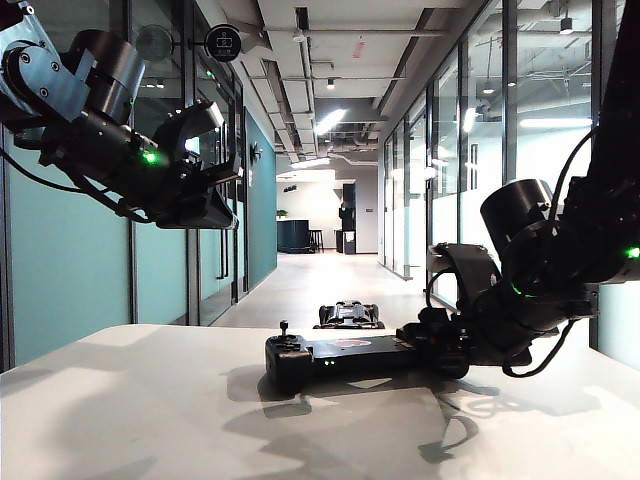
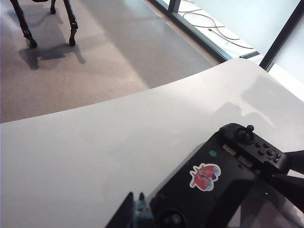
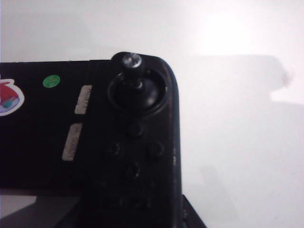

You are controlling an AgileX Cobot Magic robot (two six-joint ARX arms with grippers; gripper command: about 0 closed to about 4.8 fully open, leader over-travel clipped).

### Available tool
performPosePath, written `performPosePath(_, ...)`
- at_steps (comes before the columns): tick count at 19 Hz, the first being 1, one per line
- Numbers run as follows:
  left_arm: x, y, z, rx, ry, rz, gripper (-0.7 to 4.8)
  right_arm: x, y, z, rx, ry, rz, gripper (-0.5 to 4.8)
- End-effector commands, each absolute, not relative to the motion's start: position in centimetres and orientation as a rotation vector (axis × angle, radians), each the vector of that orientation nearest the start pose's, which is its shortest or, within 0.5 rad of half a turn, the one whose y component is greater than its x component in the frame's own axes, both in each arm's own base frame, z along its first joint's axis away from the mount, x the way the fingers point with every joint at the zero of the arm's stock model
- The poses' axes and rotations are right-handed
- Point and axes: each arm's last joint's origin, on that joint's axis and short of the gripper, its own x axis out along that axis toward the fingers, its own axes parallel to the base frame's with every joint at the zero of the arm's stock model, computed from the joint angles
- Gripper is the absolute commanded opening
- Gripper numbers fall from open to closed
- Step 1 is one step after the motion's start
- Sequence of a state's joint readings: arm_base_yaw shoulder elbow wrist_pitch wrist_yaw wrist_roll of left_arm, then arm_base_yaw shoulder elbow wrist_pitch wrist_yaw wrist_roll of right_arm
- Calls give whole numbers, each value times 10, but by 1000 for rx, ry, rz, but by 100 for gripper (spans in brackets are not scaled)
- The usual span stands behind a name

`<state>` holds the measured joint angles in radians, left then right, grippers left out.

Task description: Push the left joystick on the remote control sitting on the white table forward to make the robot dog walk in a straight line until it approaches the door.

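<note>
The left stick [image 1: 284, 327] is a skinny stem with a tiny slick cap, so nudge the cap's side, don't pinch. It sits on the remote [image 1: 345, 357], mid-table [image 1: 150, 400]. Right gripper [image 1: 455, 340] is down at the remote's other end, jaws hard to read. Left gripper [image 1: 215, 185] hangs above, jaws shut, empty. Dog [image 1: 349, 315] waits beyond.

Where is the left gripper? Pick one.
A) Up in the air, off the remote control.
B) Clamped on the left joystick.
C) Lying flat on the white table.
A: the left gripper hangs shut high above the white table, clear of the remote control; the right gripper sits low at the remote's right end.
</note>
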<state>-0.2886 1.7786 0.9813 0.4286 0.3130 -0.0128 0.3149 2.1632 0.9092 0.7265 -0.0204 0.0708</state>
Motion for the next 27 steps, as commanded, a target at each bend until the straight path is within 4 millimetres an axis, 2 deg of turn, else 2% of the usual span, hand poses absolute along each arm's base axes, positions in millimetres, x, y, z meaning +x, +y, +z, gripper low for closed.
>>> performPosePath(1, 360, -117, 194, -14, 371, -605, -5, 367, 120, 64, 49, 507, 205, 219)
performPosePath(4, 366, -121, 186, -28, 399, -673, -5, 365, 129, 66, 39, 471, 170, 220)
performPosePath(8, 389, -130, 171, -21, 460, -768, -6, 361, 143, 68, 51, 457, 179, 219)
performPosePath(13, 397, -133, 156, 21, 495, -795, -6, 361, 142, 68, 63, 440, 65, 219)
performPosePath(18, 402, -136, 146, 38, 490, -869, -6, 360, 143, 68, 61, 438, 64, 219)
performPosePath(27, 447, -153, 125, -8, 546, -975, -6, 360, 143, 68, 60, 439, 65, 220)
